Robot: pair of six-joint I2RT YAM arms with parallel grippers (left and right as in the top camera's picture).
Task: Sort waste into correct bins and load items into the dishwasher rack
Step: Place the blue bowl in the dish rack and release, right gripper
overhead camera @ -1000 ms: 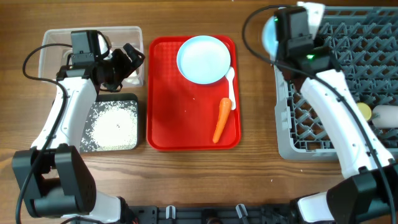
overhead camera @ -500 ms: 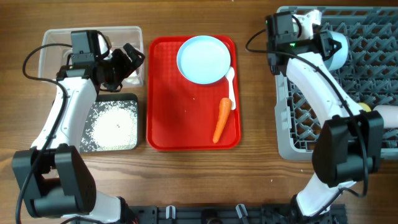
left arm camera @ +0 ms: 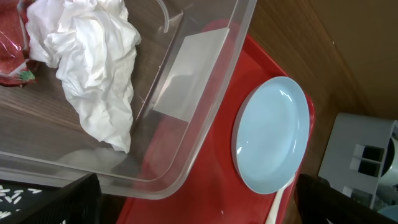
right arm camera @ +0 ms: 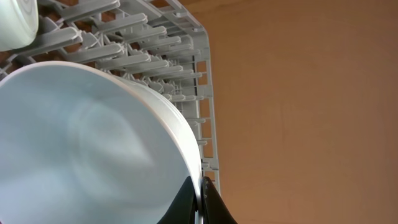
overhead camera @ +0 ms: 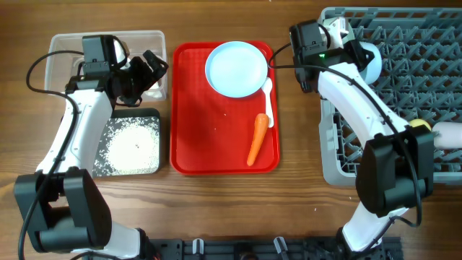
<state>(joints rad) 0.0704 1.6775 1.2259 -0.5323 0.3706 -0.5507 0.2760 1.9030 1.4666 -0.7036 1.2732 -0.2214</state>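
- Light blue bowl [right arm camera: 81,143] is tilted on edge over the upper left part of the grey dishwasher rack [overhead camera: 411,94]. The jaws of the right gripper [right arm camera: 200,198] pinch its rim, and I cannot tell if it touches the pegs.
- Light blue plate [overhead camera: 236,68] lies at the top of the red serving tray [overhead camera: 195,108]. The white spoon [overhead camera: 268,101] is at its lower right and the orange carrot [overhead camera: 255,139] is below that.
- Clear tub [left arm camera: 205,118], upper left in the overhead view, holds crumpled white paper [left arm camera: 93,68] and a red wrapper [left arm camera: 9,56].
- Black tray [overhead camera: 153,115], just below the tub, is strewn with rice grains [overhead camera: 133,144].
- Left gripper [overhead camera: 146,72] hovers over the tub's right end, jaws spread wide and empty.
- Everything rests on the wooden tabletop [overhead camera: 289,209].
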